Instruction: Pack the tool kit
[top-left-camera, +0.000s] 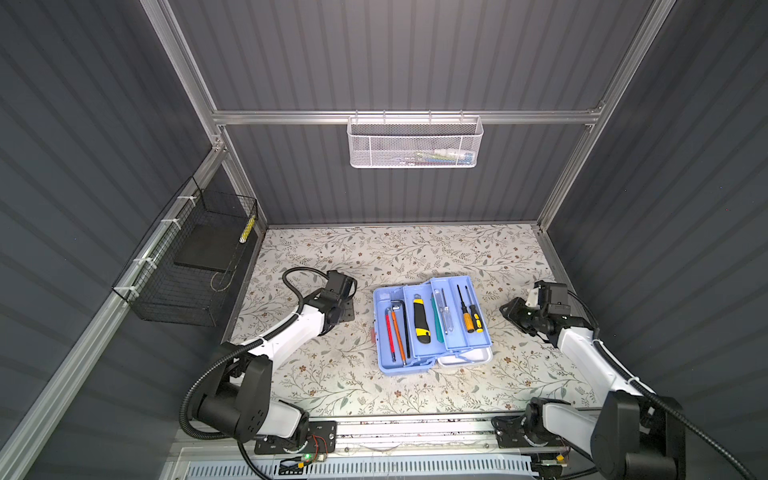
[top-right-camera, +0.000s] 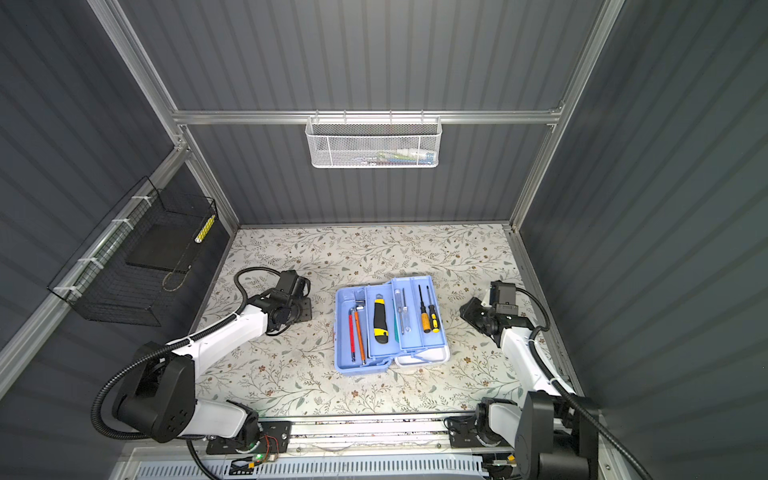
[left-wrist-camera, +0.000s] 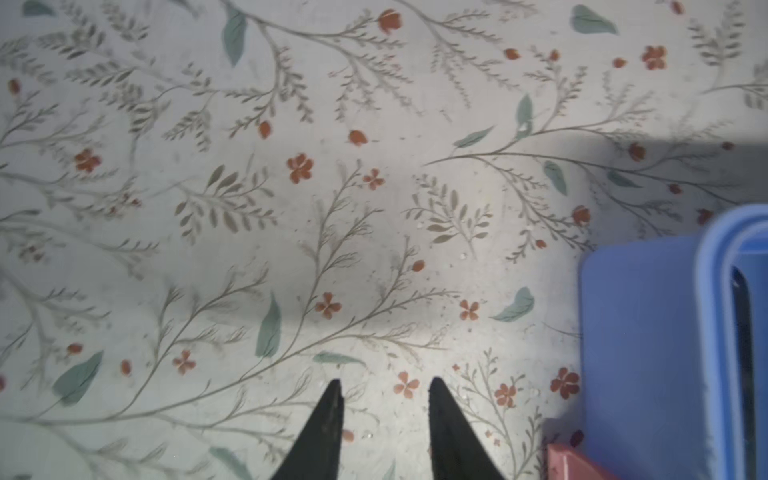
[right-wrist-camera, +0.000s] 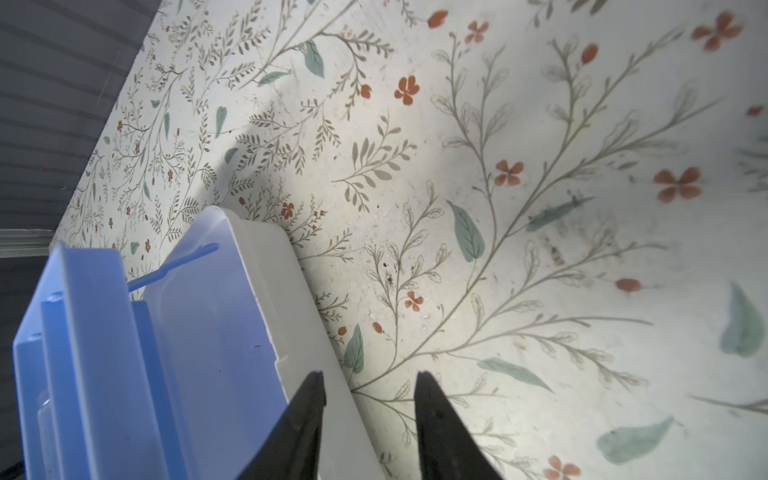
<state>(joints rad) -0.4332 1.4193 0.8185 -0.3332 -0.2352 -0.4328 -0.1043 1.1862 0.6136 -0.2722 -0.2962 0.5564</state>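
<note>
Two grippers: left gripper (left-wrist-camera: 384, 386), jaws apart and empty, over bare table (top-left-camera: 374, 257); right gripper (right-wrist-camera: 370, 376), likewise, one finger over the white lid (right-wrist-camera: 291, 291). One tool kit (top-left-camera: 467, 340) lies open mid-table between them, holding one knife (top-left-camera: 422, 320) and two yellow-handled screwdrivers (top-left-camera: 468, 320). The left wrist view adds a pink latch (left-wrist-camera: 569, 461). Open table lies beyond.

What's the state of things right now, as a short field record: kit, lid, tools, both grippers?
kit: tool kit open on the table, trays fanned out
lid: white lid folded back, partly under the raised tray
tools: utility knife and screwdrivers lie in the trays
left gripper: open, empty, beside the kit
right gripper: open, empty, near the lid's edge
</note>
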